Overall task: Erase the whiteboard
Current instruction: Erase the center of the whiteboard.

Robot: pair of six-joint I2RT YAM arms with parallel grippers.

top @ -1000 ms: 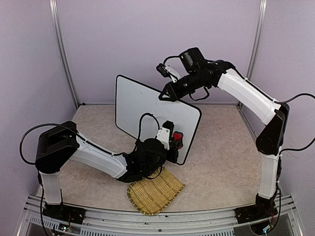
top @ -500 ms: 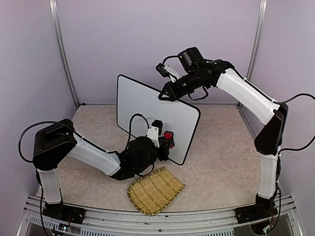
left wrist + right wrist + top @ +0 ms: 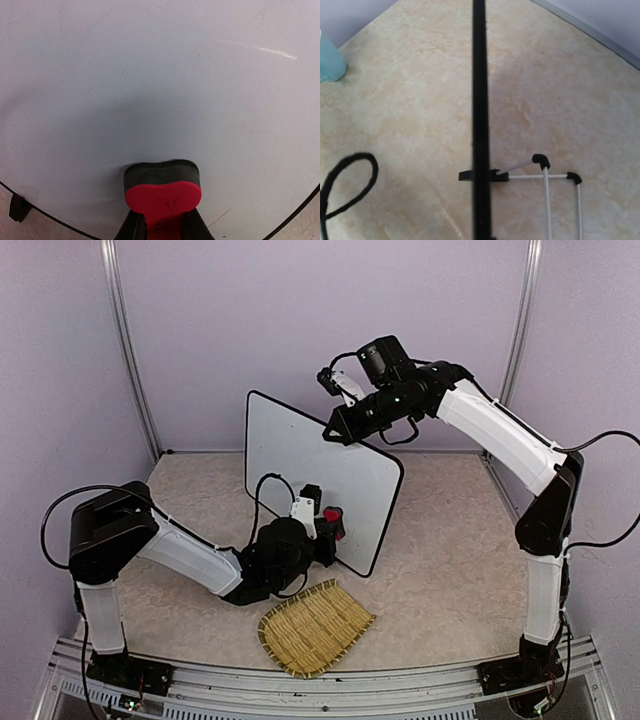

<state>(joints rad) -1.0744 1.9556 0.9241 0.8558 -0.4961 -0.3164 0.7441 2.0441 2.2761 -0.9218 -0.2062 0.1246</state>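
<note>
Whiteboard [image 3: 300,455] stands upright near the middle of the table [image 3: 450,570], turned at an angle, its lower edge down on the surface just behind the straw mat [image 3: 315,628]. Your right gripper [image 3: 333,430] sits at the top rim with its jaws closed on it, steadying the board. Your left gripper [image 3: 322,525] is clamped on a red-and-black eraser [image 3: 332,512], and the left wrist view shows the eraser's dark pad [image 3: 162,172] pressed flat against the lower part of the white face.

By my reading you are in the wiping step itself, low on the board. The next move calls for a sweep across the face with even pressure, while the right arm braces the rim so the board does not tip or slide.

How much is left is hard to judge. No handwriting shows in the left wrist view, only a faint pale streak [image 3: 260,48] at the upper right; that view cuts off most of the board. From above, the left arm covers the middle of the lower edge. The right wrist view shows only the rim [image 3: 479,125] edge-on, not its own fingers, plus a wire stand [image 3: 550,175] on the table behind.
</note>
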